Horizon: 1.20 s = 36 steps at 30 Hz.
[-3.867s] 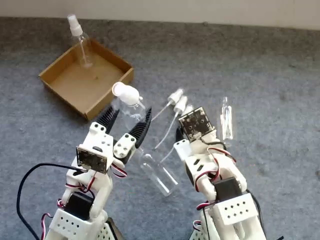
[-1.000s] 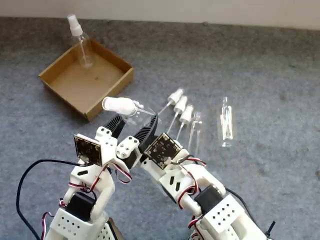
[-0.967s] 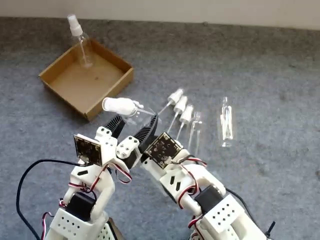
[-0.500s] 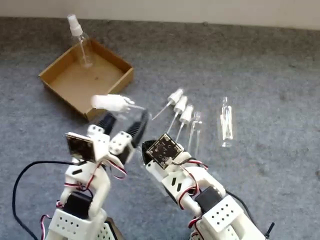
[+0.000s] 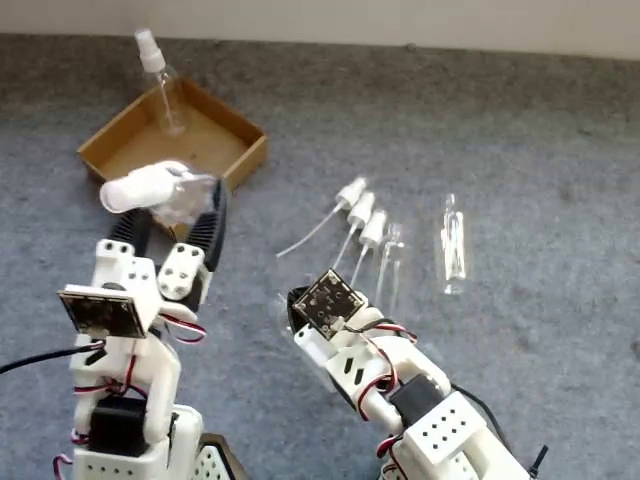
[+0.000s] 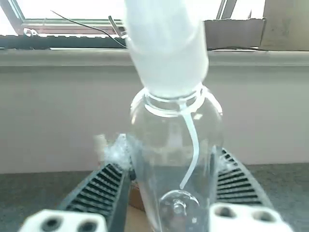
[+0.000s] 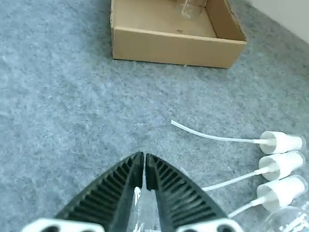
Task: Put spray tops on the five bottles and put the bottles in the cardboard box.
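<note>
My left gripper (image 5: 172, 225) is shut on a clear bottle (image 5: 182, 197) with a white spray top (image 5: 135, 188), held in the air beside the near edge of the cardboard box (image 5: 110, 140). The left wrist view has that bottle (image 6: 176, 159) between the black fingers (image 6: 104, 193). A second capped bottle (image 5: 160, 85) stands at the box's far corner. My right gripper (image 7: 144, 157) hovers low over the carpet, jaws shut, with something clear glimpsed beneath them. Three loose spray tops (image 5: 362, 210) lie in a row beside it, next to an uncapped bottle (image 5: 390, 265).
Another uncapped bottle (image 5: 453, 245) lies on the grey carpet to the right. In the right wrist view the box (image 7: 178, 34) lies ahead and the spray tops (image 7: 282, 163) off to one side. A pale wall runs along the far edge.
My left arm has lifted and swung left toward the box with the capped bottle. The right arm, which earlier swung left over a lying bottle, has barely moved in the last second.
</note>
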Motion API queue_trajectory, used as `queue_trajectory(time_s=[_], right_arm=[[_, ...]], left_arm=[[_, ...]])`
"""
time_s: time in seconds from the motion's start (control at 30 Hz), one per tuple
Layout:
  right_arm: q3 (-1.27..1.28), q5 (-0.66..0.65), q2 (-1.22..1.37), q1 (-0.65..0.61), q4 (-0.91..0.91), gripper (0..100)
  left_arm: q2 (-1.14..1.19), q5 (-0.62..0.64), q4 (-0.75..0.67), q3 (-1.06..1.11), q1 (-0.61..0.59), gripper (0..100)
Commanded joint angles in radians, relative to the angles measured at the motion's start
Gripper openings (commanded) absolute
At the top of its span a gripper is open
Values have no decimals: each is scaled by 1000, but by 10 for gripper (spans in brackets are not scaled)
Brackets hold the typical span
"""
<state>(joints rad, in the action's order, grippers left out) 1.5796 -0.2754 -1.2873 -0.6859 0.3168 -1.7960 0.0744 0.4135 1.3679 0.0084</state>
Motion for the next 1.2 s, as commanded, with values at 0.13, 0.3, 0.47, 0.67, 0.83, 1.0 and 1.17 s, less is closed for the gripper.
queue_trajectory(time_s=[0.13, 0.3, 0.47, 0.67, 0.83, 1.0, 1.17], right_arm=[[-10, 0, -13, 13, -19, 11], [42, 0, -13, 10, -21, 11], [51, 0, -13, 13, -21, 11], [51, 0, -13, 13, -21, 11], [51, 0, -13, 12, -21, 11], [51, 0, -13, 12, -21, 11], [53, -2, -13, 8, -21, 11]], left_arm=[[456, -44, 29, -329, -67, 77], [719, -46, 26, -456, -153, 77], [912, -46, -127, -478, -251, 77], [1142, -48, -315, -486, -289, 77], [1326, -123, -512, -486, -297, 76], [1488, -123, -652, -538, -298, 75], [1673, -118, -635, -705, -318, 74]])
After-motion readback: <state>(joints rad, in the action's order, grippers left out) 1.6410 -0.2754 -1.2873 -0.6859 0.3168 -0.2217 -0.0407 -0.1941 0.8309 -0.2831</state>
